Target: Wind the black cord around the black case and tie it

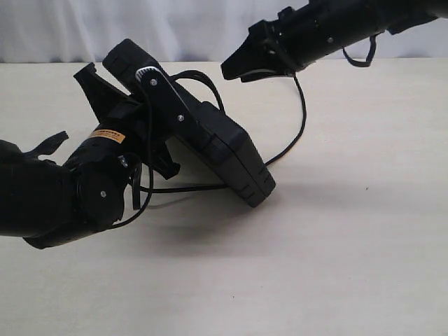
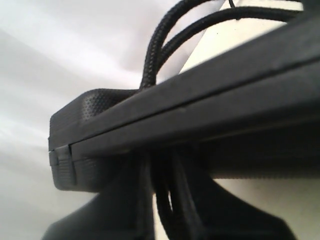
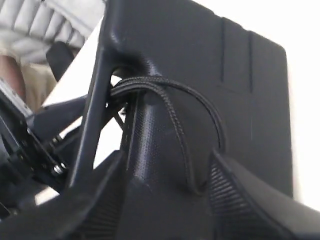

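Exterior view: one black case point(image 1: 217, 143) sits tilted with its lower corner on the pale table point(image 1: 350, 266), the cord between the fingers of the left gripper point(image 1: 119, 73). One black cord point(image 1: 303, 119) arcs from the right gripper point(image 1: 234, 70) down and under the case.

Left wrist view: two strands of the cord point(image 2: 152, 55) cross the case's seamed edge point(image 2: 200, 100).

Right wrist view: two strands point(image 3: 170, 107) run from an opening in the case toward the right gripper's fingers point(image 3: 235, 200) — a gap shows between these, but whether they pinch the cord I cannot tell.
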`<act>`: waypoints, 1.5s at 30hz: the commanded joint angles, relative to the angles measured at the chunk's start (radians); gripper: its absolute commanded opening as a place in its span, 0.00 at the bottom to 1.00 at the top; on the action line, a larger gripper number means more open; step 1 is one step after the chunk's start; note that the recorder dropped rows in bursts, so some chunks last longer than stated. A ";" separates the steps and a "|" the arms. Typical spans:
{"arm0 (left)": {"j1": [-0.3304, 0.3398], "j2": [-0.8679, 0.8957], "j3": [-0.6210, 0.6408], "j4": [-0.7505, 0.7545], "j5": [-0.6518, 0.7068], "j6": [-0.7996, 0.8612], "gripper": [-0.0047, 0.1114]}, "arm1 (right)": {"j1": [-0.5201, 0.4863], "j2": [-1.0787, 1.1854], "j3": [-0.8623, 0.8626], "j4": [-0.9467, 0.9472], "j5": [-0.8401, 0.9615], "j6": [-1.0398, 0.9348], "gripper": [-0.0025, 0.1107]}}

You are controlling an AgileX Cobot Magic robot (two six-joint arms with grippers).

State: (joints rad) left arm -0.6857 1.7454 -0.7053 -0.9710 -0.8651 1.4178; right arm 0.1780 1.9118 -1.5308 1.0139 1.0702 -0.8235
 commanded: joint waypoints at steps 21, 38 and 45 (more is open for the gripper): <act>0.005 -0.008 0.001 0.000 -0.065 -0.007 0.04 | 0.170 0.046 -0.020 -0.192 -0.384 -0.444 0.06; 0.077 -0.216 0.001 -0.302 0.167 -0.171 0.17 | 0.168 0.035 -0.020 -0.181 -0.382 -0.266 0.06; 0.220 -0.225 0.001 -0.425 0.292 -0.155 0.17 | 0.168 0.029 -0.020 -0.181 -0.386 -0.206 0.06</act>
State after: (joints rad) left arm -0.4995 1.5307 -0.7036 -1.3483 -0.5991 1.2596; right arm 0.3507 1.9565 -1.5475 0.8342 0.6926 -1.0491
